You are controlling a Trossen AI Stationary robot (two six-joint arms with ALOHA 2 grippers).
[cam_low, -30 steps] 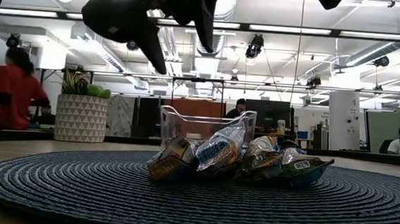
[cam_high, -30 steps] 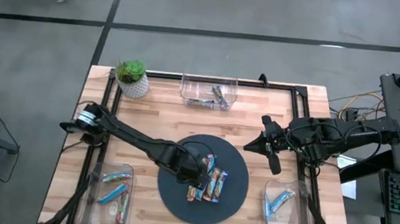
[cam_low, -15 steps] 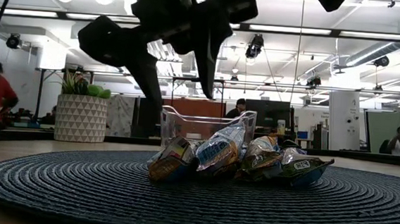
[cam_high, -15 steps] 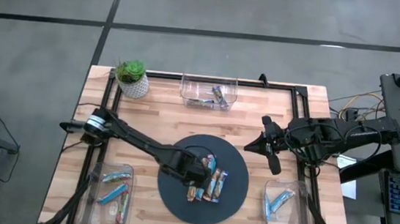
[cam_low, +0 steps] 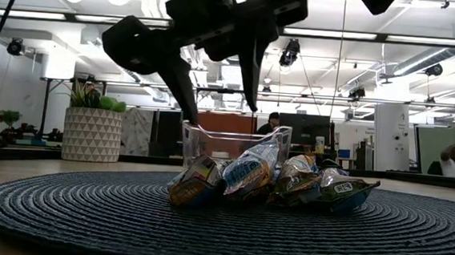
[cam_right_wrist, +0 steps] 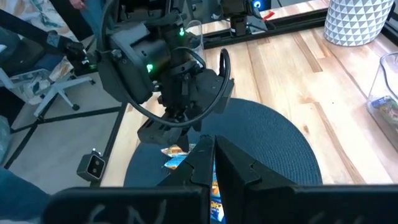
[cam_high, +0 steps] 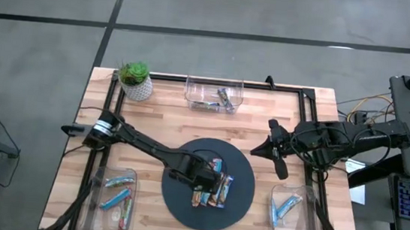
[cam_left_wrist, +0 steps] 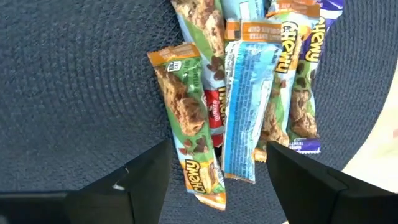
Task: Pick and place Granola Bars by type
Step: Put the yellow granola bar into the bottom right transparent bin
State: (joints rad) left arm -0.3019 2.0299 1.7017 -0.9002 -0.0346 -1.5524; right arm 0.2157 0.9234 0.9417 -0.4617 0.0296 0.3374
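I have the left arm stretched from the table's left edge across to the round mat (cam_high: 182, 196), its left gripper (cam_low: 218, 91) hanging above the pile of granola bars (cam_low: 272, 180) with the fingers (cam_left_wrist: 134, 183) spread wide and pointing down. From the left wrist view the pile lies directly under the gap: a green bar (cam_left_wrist: 189, 124) and a blue bar (cam_left_wrist: 245, 109) sit between the 2 fingers, the blue one partly on top of its neighbours, neither one touched. From the low view the fingertips are just above the left end of the pile.

The right arm waits near the table's right edge, its right gripper (cam_high: 277, 148) off the mat, fingers pressed together in its own wrist view.

On the mat I count about 5 bars, overlapping, so the exact number is hard to tell. There are 3 clear bins: the left bin (cam_high: 110, 196) holds about 3 bars, the right bin (cam_high: 290, 210) holds 2 blue ones, and the far bin (cam_high: 214, 93) holds about 2. A small potted plant (cam_high: 134, 79) stands at the far left corner.
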